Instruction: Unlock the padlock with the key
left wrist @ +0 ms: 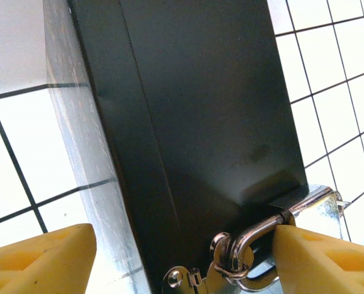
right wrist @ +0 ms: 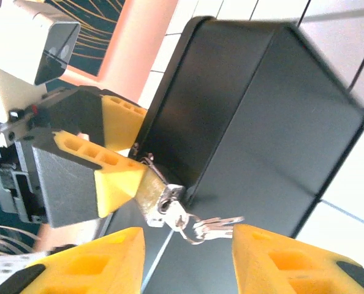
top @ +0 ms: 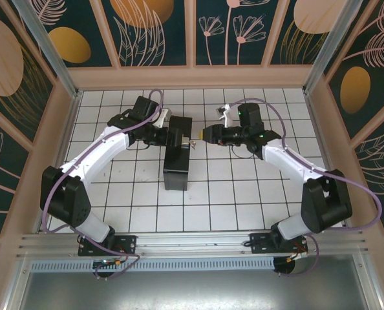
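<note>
The padlock [right wrist: 156,197] hangs on the hasp [left wrist: 182,279] at the black box's [right wrist: 261,110] edge. We judge it light, rigid, slick and free-swinging, so we hold its flat body. The key [right wrist: 217,226] dangles beside the box on its ring. The left gripper [right wrist: 139,147], open wide, touches the padlock on one side. The right gripper [right wrist: 188,245], part open, is still short of the key.

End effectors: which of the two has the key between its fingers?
Neither: the key lies just beyond the right end effector's part-open yellow fingers. The left end effector stands at the padlock instead, one finger against it.
</note>
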